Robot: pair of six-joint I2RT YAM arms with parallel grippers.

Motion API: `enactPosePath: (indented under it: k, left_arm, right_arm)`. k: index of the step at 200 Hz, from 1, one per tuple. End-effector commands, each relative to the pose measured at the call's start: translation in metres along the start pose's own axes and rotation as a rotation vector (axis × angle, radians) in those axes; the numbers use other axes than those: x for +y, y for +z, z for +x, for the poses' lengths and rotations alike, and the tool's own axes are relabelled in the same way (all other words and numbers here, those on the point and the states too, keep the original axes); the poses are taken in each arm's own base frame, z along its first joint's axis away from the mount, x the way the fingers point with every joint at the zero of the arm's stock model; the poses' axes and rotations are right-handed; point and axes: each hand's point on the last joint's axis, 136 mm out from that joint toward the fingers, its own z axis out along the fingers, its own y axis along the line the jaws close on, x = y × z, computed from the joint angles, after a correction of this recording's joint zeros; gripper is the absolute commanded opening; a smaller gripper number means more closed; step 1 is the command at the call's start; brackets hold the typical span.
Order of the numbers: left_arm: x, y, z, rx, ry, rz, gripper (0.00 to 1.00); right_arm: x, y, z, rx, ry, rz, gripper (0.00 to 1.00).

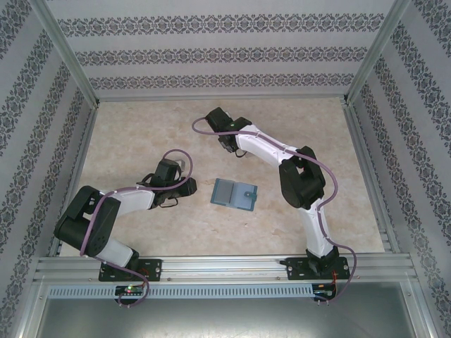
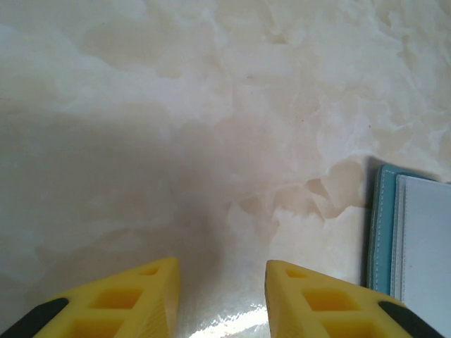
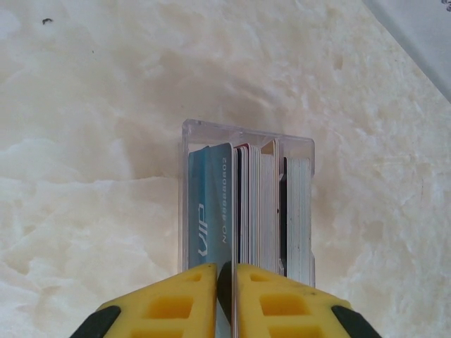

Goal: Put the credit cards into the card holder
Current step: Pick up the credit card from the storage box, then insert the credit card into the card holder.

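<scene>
Card holder [image 1: 234, 193] lies open and flat, mid-tabletop [image 1: 141, 134], between the two arms. Left gripper [image 2: 221, 276] sits low, just left of it. Jaws parted, nothing between them; holder's teal edge at right of the wrist view. Right gripper [image 3: 225, 271] is farther back, over a clear box [image 3: 246, 129] holding the credit cards [image 3: 269, 204] upright on edge. Jaws closing on the edge of the blue card [image 3: 210, 204], leftmost in the box and seated in it.

White-and-black arms [image 1: 264, 144], purple cables [image 1: 177, 151], yellow jaws
</scene>
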Motion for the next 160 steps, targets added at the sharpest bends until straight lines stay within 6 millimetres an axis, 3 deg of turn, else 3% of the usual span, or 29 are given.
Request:
enactPosePath:
  k: [1, 60, 88, 104, 124, 160]
  left_arm:
    - [-0.003, 0.001, -0.008, -0.004, -0.005, 0.011, 0.37]
    - [-0.003, 0.0, -0.008, -0.008, -0.002, 0.009, 0.38]
    - [-0.007, 0.002, -0.008, 0.003, -0.001, 0.032, 0.38]
    - [-0.009, 0.001, -0.007, 0.005, 0.004, 0.04, 0.38]
    - [-0.018, 0.0, -0.008, 0.008, 0.022, 0.089, 0.38]
    - [-0.046, -0.001, -0.005, 0.019, 0.091, 0.212, 0.4]
  right_arm:
    - [-0.017, -0.019, 0.0, -0.011, -0.006, 0.037, 0.12]
    - [-0.006, -0.053, -0.008, -0.088, 0.079, -0.104, 0.03]
    - [0.0, -0.069, -0.003, -0.095, 0.134, -0.187, 0.0]
    - [0.005, -0.085, 0.007, -0.106, 0.203, -0.28, 0.0]
    - [0.019, -0.112, 0.025, -0.136, 0.357, -0.516, 0.0]
    - [0.032, -0.142, 0.072, -0.164, 0.645, -0.896, 0.0]
